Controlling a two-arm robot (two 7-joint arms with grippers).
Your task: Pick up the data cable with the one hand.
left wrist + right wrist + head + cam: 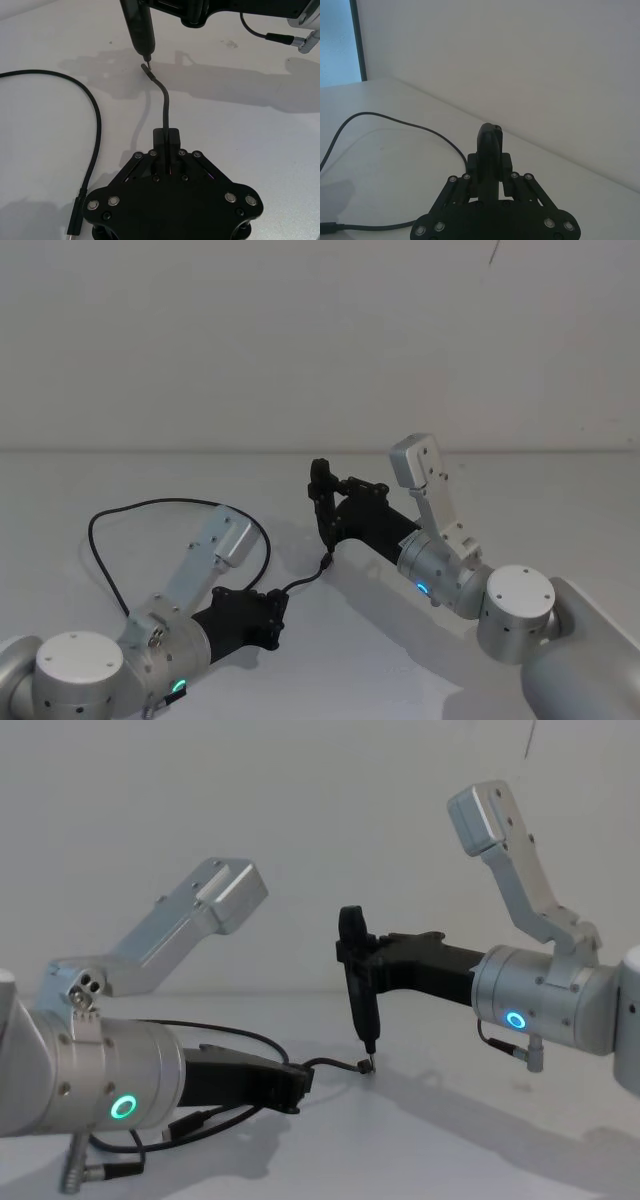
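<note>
The data cable is a thin black cord lying in a wide loop on the white table, left of centre. My left gripper is shut on it near one end. A short stretch runs out from the jaws to a small plug. The cable's other plug rests beside the left gripper. My right gripper is shut on a black tool that points down, its tip just above the small plug. In the right wrist view the cable curves across the table beyond the shut fingers.
A short black wire with a silver plug hangs under the right arm's wrist. A plain wall stands behind the table's far edge. Bare tabletop stretches right of the grippers.
</note>
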